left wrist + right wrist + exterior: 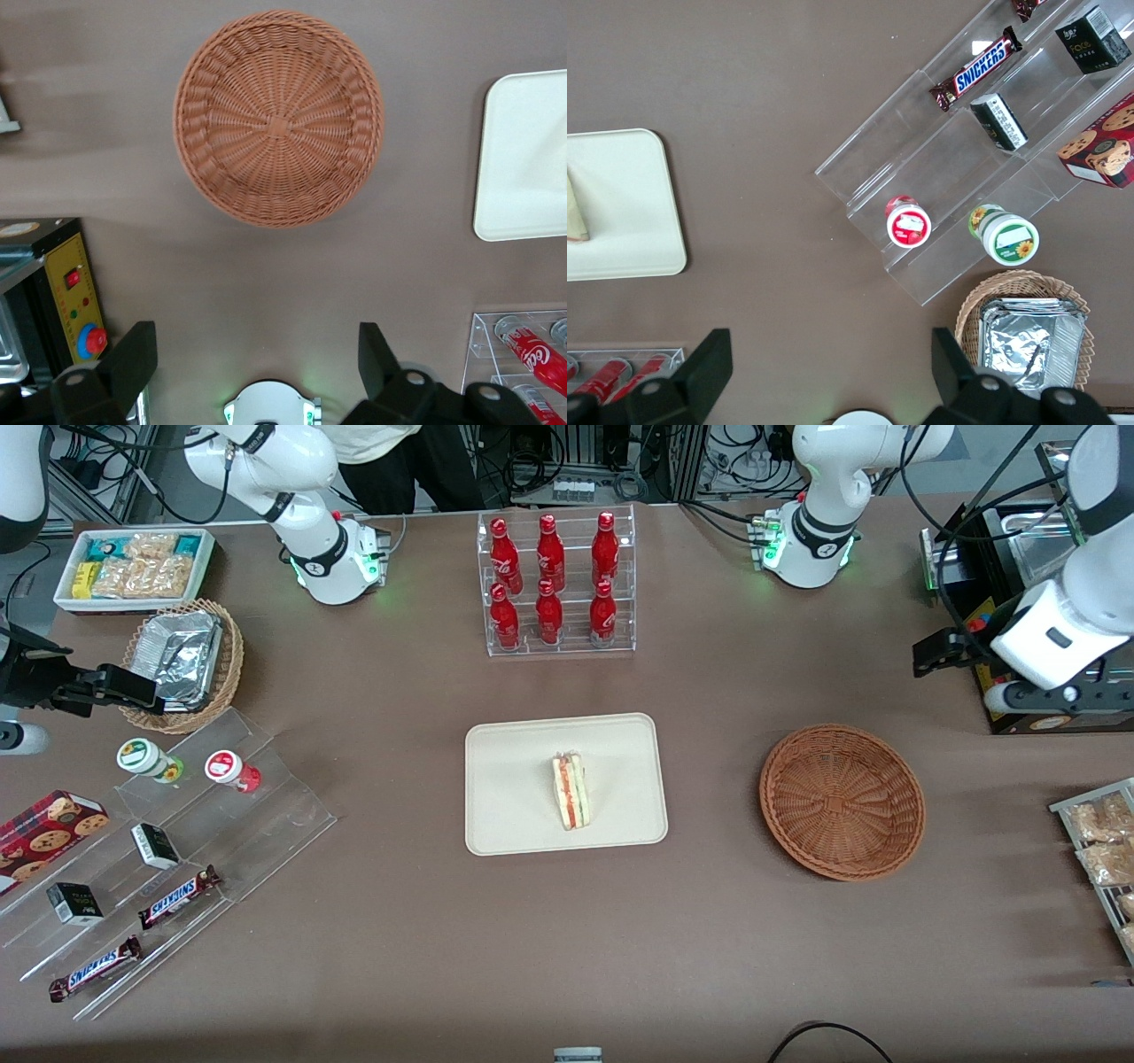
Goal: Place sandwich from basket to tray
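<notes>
The sandwich (571, 790), a pale wedge with red-orange filling, lies on the cream tray (505, 797) at the table's middle. The reddish-brown wicker basket (842, 802) sits beside the tray toward the working arm's end and holds nothing. My left gripper (926, 662) hangs above the table, farther from the front camera than the basket and near the working arm's end. In the left wrist view the gripper (257, 341) is open with table and a white robot base between its fingers. That view also shows the basket (279, 119) and an edge of the tray (523, 159).
A clear rack of red bottles (555, 584) stands farther back than the tray. A black box with a yellow panel (71, 292) sits close to the gripper. Snack packets (1103, 850) lie at the working arm's end. A foil basket (182, 655) and snack displays (177, 850) fill the parked arm's end.
</notes>
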